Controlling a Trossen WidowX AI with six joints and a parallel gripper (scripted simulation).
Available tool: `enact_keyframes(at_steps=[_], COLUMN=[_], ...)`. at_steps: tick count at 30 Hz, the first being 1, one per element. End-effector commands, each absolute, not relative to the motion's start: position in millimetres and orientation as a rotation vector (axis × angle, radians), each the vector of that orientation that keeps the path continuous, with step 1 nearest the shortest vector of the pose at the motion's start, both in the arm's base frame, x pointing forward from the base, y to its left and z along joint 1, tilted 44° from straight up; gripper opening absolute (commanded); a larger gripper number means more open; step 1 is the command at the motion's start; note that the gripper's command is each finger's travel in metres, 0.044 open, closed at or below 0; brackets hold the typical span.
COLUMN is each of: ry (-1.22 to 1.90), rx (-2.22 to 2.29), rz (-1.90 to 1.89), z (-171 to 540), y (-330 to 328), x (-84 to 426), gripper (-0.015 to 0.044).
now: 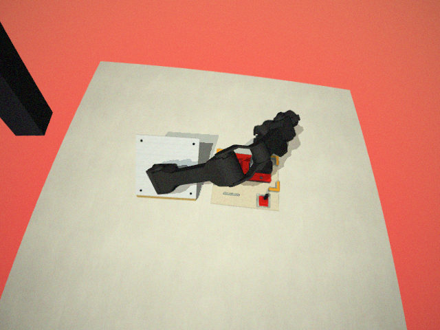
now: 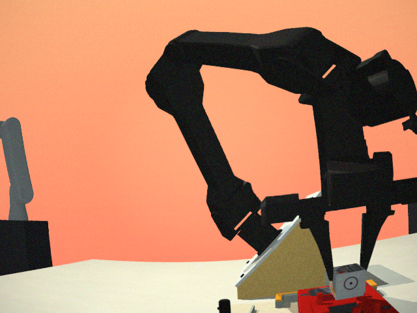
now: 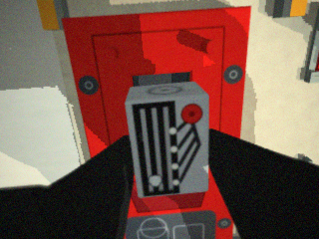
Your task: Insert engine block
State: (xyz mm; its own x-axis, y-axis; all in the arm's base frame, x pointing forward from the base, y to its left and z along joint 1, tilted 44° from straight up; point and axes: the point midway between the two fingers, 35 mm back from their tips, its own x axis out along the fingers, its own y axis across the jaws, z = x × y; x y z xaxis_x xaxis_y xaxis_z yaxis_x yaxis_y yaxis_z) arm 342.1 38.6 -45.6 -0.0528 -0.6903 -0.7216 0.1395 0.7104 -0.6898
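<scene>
My gripper [image 2: 347,273] [image 3: 168,140] is shut on the grey engine block [image 2: 350,283] [image 3: 189,149], with a finger on each side. The block is upright over the red car body [image 1: 260,177] [image 2: 308,299] [image 3: 164,52], its striped face with a red disc on top. Nearly its whole height shows above the body in the exterior view; whether its underside touches cannot be told. In the wrist view the dark far end of the opening [image 3: 161,78] shows beyond the block, which hides the rest. The rib and the block's slot side cannot be made out. The arm hides the block in the top view.
Orange corner brackets [image 1: 278,186] [image 2: 281,298] [image 3: 49,14] stand around the body. A red switch [image 1: 263,201] with a black stick sits on the beige board [image 1: 245,201], near a narrow grey bar [image 1: 231,194]. The white sloped wedge [image 1: 166,149] [image 2: 286,269] carries the arm's base.
</scene>
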Motion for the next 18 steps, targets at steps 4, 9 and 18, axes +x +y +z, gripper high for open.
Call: enact_keyframes(at_steps=[4,9,18], ry=[1.493,1.493,1.459], rx=[-0.496,-0.496,-0.434], rz=[-0.695,-0.695,-0.752], z=[-46.8,-46.8,-46.7], y=[39.7,39.7,39.8], x=[342.4,342.4,342.5], gripper=[0.0158,0.0158,0.0158])
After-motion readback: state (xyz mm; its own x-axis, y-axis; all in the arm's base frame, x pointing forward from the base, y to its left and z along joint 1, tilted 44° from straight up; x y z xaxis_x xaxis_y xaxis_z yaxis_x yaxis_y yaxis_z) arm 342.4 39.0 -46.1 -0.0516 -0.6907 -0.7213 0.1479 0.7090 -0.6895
